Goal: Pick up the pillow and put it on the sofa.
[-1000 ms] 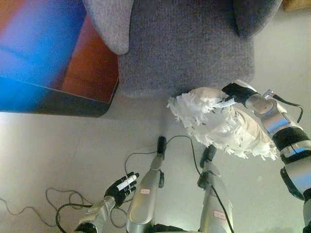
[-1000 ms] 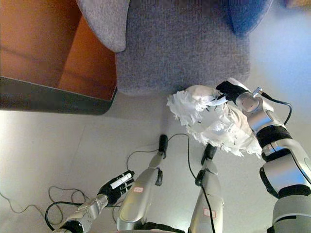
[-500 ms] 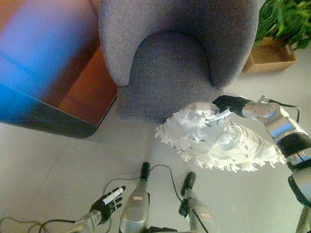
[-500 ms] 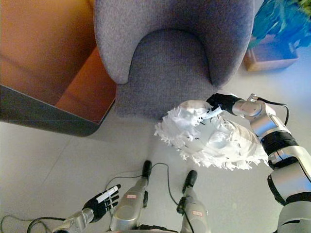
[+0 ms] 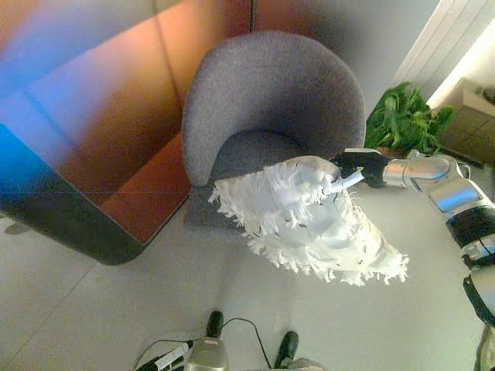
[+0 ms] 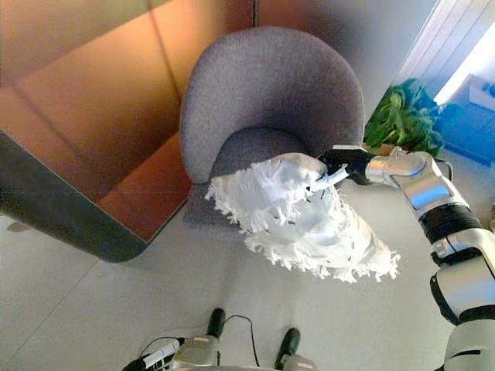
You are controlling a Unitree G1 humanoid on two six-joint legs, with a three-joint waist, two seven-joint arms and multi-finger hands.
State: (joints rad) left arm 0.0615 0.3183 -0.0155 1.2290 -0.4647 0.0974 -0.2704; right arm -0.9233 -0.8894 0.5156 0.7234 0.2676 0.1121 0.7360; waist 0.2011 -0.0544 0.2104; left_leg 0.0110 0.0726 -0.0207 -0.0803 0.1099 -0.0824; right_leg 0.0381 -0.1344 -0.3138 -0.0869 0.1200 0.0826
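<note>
Against the back wall, a wood-brown panel point(image 5: 116, 116) with a dark lower edge runs along the left side of the scene, ending on the pale floor point(image 5: 85, 309). Beside it stands the sofa point(image 5: 272, 100), a grey fabric tub chair with a rounded back and a curved seat that faces the camera.

The pillow point(image 5: 305, 220), white with a ragged feathery fringe all round, hangs in the air in front of the sofa. Its upper end overlaps the front of the seat in both views, and its lower end trails down to the right above the floor. Whether it touches the seat cushion cannot be told from these views.

The right hand point(image 5: 360, 166) comes in from the right on a silver-grey arm and grips the pillow's top edge: dark fingers curled into the cloth, one white-tipped finger pointing down across it.

A potted green plant point(image 5: 406, 120) stands just right of the sofa, behind the arm.

The left hand point(image 6: 151, 359) shows only at the bottom edge, low and well apart from the pillow: one white-covered finger lies straight, and nothing is in it
</note>
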